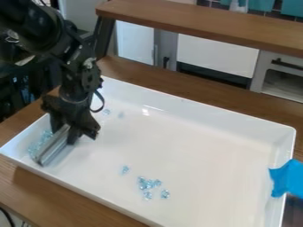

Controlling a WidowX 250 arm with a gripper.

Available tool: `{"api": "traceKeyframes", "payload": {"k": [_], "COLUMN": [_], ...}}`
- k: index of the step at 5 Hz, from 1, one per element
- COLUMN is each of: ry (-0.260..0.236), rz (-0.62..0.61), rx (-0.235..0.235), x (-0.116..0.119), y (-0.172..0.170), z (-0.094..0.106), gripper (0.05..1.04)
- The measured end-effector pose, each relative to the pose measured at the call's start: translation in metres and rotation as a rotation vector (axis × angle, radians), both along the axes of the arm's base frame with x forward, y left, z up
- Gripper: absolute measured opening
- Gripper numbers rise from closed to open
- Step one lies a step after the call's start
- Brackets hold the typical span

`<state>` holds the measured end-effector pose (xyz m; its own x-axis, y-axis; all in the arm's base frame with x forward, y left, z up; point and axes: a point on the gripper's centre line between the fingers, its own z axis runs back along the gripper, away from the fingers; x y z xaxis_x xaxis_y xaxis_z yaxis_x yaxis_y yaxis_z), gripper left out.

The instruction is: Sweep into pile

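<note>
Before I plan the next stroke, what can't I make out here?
All in the camera view:
- Upper end of the silver tool: hidden by the gripper.
- Exact count of blue pieces beside it: too small, clumped.
- White tray's near corner: cut off by bottom edge.
- Blue tape's outer end: cut off by right edge.

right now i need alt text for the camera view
A black robot tool grips a silver bar at the left end of a white tray, beside a heap of pale blue crystals. Loose crystals lie toward the front, and blue tape covers part of the right rim.
</note>
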<state>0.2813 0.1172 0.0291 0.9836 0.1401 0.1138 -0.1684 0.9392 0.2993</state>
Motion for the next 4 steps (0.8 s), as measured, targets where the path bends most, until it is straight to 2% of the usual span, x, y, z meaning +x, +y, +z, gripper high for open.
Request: {"api": "traceKeyframes", "payload": {"k": [1, 2, 3, 4], "ry": [-0.006, -0.049, -0.103, -0.112], "rz": [0.012, 0.017, -0.012, 0.035], "rx": [-0.133, -0.185, -0.214, -0.270], "x": [0.000, 0.005, 0.006, 0.007], "y": [-0.030, -0.064, -0.113, -0.156], "z": [0.024, 0.054, 0.074, 0.073], "gripper": [0.387, 0.387, 0.387, 0.387]}}
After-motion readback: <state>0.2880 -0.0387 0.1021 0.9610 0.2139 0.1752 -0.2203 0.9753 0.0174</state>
